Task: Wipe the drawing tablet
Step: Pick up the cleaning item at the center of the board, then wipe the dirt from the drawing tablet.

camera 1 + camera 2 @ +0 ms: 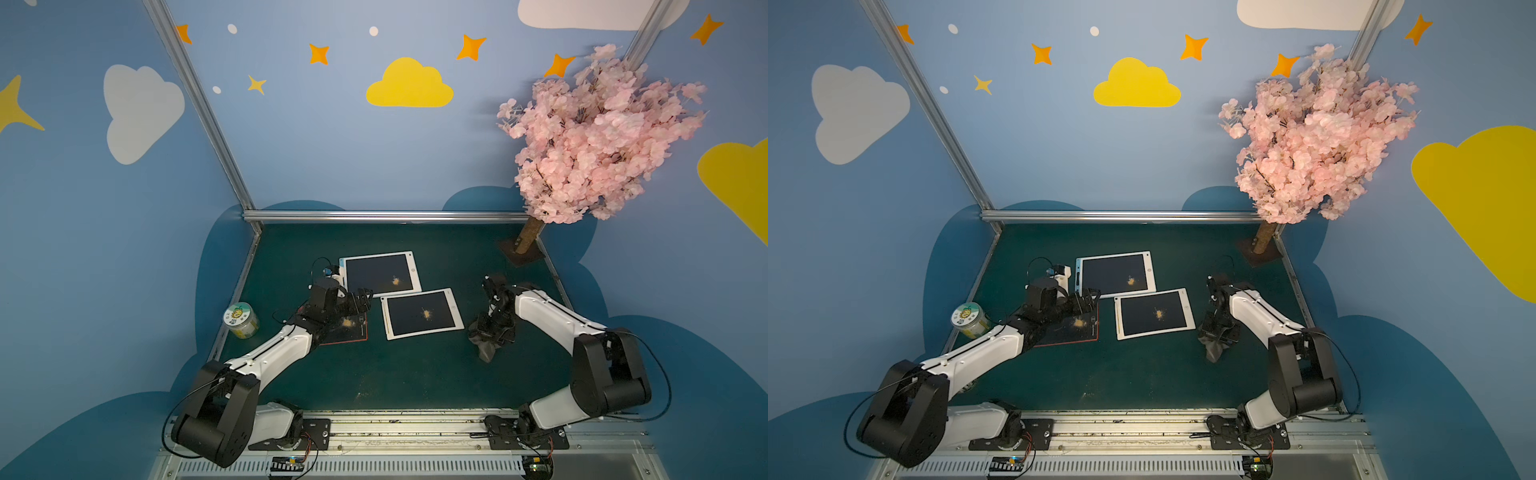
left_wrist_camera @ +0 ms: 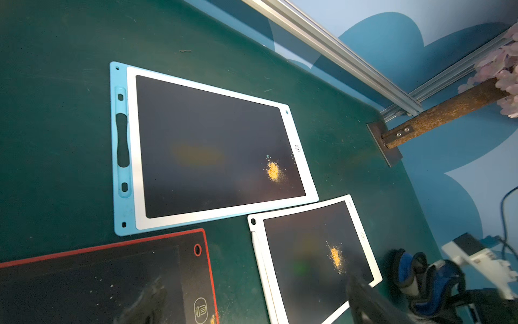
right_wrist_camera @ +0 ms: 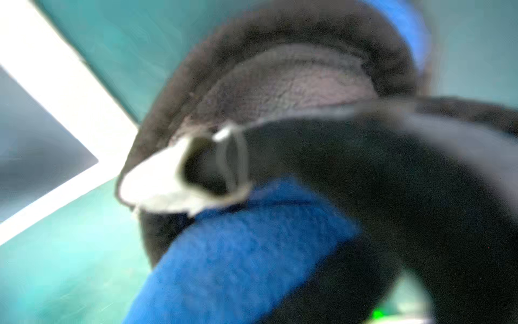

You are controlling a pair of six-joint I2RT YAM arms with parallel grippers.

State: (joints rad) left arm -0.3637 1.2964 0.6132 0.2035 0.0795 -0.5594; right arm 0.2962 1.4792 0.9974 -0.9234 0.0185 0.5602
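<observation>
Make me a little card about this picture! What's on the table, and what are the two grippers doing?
tablets: three on the green table: blue-edged white tablet at the back, white-framed tablet in the middle, red-edged black tablet under the left arm
mess: orange powder on all three screens
left gripper: open, above the red-edged tablet
right gripper: shut on the dark grey cloth, beside the white-framed tablet
wiping: not yet begun
extras: green-lidded glass jar, pink blossom tree

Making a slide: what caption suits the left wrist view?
Blue tablet, white tablet and red tablet on green table, dusted with yellow powder.
</observation>
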